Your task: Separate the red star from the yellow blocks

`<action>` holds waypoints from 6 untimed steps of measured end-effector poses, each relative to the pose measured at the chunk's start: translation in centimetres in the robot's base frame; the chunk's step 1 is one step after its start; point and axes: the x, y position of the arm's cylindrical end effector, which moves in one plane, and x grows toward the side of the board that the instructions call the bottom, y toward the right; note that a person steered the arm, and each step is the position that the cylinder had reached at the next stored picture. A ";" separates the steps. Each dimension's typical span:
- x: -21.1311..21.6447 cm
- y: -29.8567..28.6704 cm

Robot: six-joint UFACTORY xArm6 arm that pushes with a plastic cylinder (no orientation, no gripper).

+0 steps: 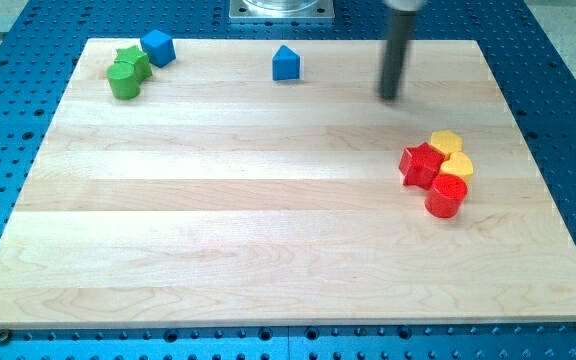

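Note:
The red star (pixel 421 164) lies at the view's right on the wooden board (pixel 218 220). It touches two yellow blocks: a yellow hexagon (pixel 446 143) above and to its right, and a yellow heart-like block (pixel 458 165) to its right. A red cylinder (pixel 446 196) sits just below them, touching the cluster. My tip (pixel 390 96) is above the cluster, toward the view's top, and a little left of the red star, apart from all blocks.
A blue pentagon-like block (pixel 286 63) sits near the top middle. At the top left are a blue cube (pixel 157 47), a green star (pixel 132 61) and a green cylinder (pixel 123 82), close together.

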 end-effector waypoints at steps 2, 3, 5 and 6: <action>15.7 -1.4; 13.0 -7.4; 17.3 -14.3; 10.2 -17.4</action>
